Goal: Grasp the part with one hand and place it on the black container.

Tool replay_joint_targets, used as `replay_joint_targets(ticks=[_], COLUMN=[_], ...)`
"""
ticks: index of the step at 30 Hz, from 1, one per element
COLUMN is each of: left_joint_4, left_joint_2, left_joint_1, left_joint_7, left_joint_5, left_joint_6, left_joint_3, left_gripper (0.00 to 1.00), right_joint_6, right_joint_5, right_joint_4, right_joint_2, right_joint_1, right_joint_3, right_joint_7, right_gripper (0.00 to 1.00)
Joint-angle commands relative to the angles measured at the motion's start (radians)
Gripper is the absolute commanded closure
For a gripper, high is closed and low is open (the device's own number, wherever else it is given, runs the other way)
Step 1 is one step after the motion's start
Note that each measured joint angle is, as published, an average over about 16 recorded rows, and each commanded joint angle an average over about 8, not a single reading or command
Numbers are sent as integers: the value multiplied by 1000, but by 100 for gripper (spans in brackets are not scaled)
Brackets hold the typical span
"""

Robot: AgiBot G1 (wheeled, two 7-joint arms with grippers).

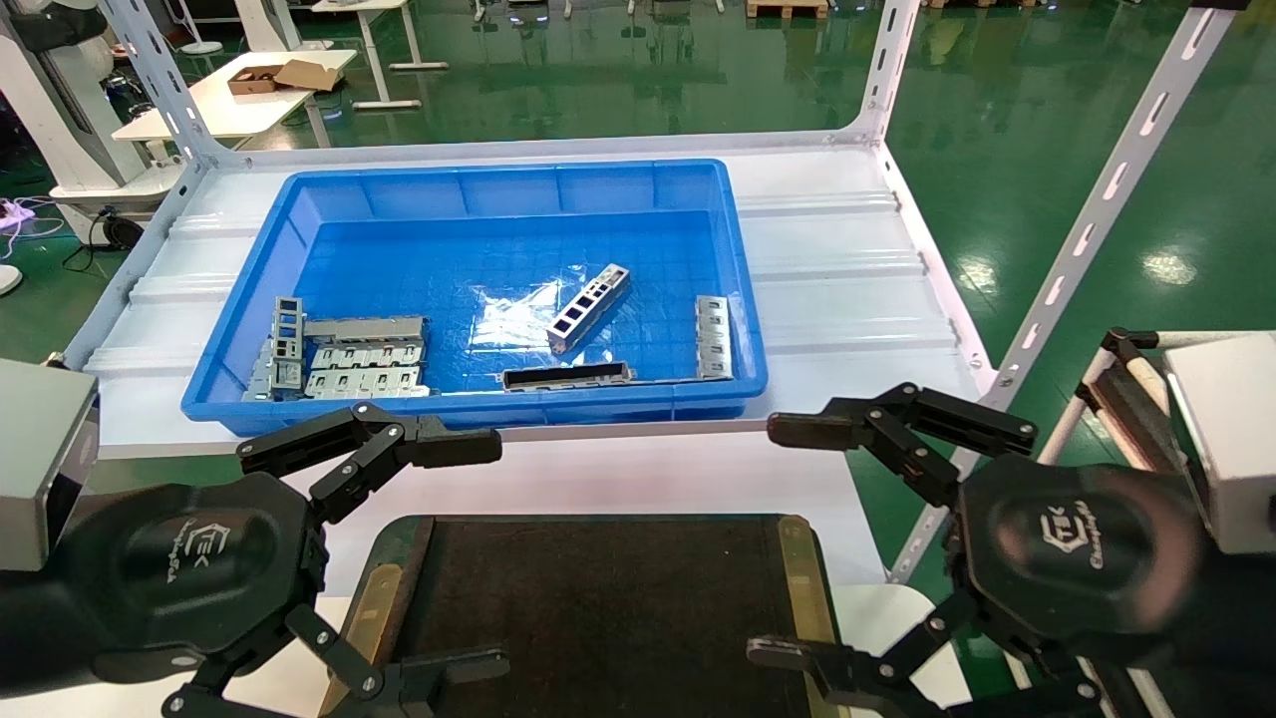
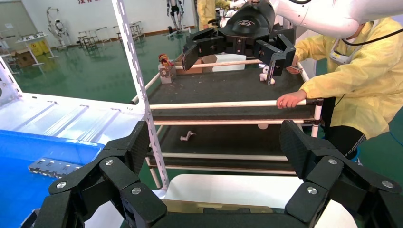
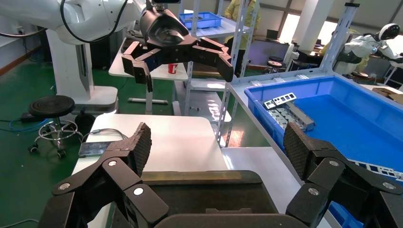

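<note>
A: Nearest the head camera, the two grippers are hanging over the near end of the black container [image 1: 598, 608]. The left gripper [image 1: 454, 553] is sitting at about seven o'clock in that view, the right gripper [image 1: 788, 543] at about five, and both are standing with their fingers spread wide apart and nothing between them.

B: And the part [image 1: 588, 308]?

A: It is lying in the blue bin [image 1: 478, 409], a little right of the bin's centre, roughly at twelve o'clock from the container and well apart from both grippers. It is resting at a slant, on the bin's shiny floor [image 1: 518, 314].

B: How is it likely to be handling?

A: It is looking like thin folded sheet metal, so probably light and stiff, with smooth faces that could be slipping in the fingers. The ladder of cutouts is leaving narrow rails; pinching across the two long sides near the middle seems the safest hold. The shiny floor underneath might be letting it skate when touched.

B: Anything beside it that could be confusing the pick?

A: A dark channel strip [image 1: 568, 376] is lying near the bin's front wall, a grey plate [image 1: 712, 337] at the part's four o'clock, and a stack of grey plates [image 1: 349, 357] at the bin's left end.

B: Any writing?

A: Each gripper housing is carrying a white logo reading "TEK"; the smaller word beneath it is too small to be read.
</note>
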Motion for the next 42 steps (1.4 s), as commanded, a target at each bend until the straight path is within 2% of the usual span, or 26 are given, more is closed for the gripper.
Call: replay_joint_targets(ticks=[1, 25, 33, 42], left_joint_4=[0, 18, 59, 194], left_joint_2=[0, 6, 69, 238], left_joint_1=[0, -7, -36, -146], left_joint_7=[0, 0, -6, -32], left_joint_5=[0, 24, 156, 345], left_joint_6=[0, -26, -202, -443], left_joint_3=[0, 5, 37, 111], left_gripper=[0, 0, 0, 0], right_joint_6=[0, 0, 0, 0], right_joint_5=[0, 0, 0, 0], right_joint_4=[0, 0, 0, 0], right_joint_2=[0, 0, 0, 0], right_joint_1=[0, 0, 0, 0], right_joint_3=[0, 0, 0, 0], right_joint_7=[0, 0, 0, 0], right_gripper=[0, 0, 0, 0])
